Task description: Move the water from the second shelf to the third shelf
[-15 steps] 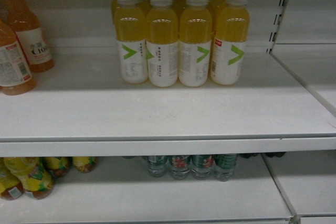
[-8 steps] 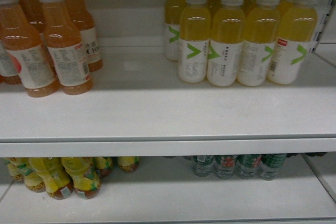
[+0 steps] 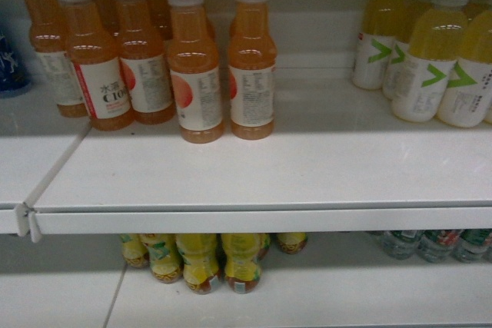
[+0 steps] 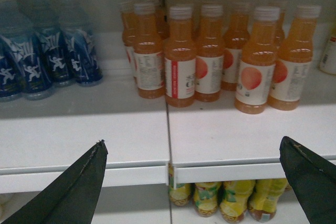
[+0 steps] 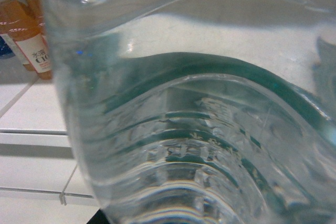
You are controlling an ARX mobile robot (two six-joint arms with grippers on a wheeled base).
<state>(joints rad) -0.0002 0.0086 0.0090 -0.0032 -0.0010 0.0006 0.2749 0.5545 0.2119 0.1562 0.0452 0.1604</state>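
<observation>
A: Starting with our head view, we see a white metal shelf (image 3: 254, 170) carrying a cluster of orange drink bottles with white caps and white labels (image 3: 196, 67) at the left and centre, and yellow drink bottles with green chevron labels (image 3: 430, 59) at the far right. At the left edge there is a bit of a dark blue bottle (image 3: 9, 67).

B: And on the shelf below we make out yellow-wrapped bottles (image 3: 204, 259) in the middle, plus clear ribbed water bottles with green labels (image 3: 438, 243) at the right edge, only partly in view under the shelf lip. Neither arm shows here.

A: In our left wrist view, the left gripper (image 4: 194, 182) has its two dark fingers (image 4: 79, 187) spread wide apart with nothing between them. Beyond them stand the orange bottles, with blue-labelled bottles bearing white figures (image 4: 50, 59) at the far left.

B: Below that shelf edge we see the yellow-wrapped bottles again.

A: Our right wrist view is almost filled by a clear ribbed plastic bottle with a green tint (image 5: 199, 145), pressed right up against the camera. Orange bottles sit at the far left behind it.

B: The right gripper's fingers are barely visible there, so we cannot tell whether they are clamped on that bottle.
</observation>
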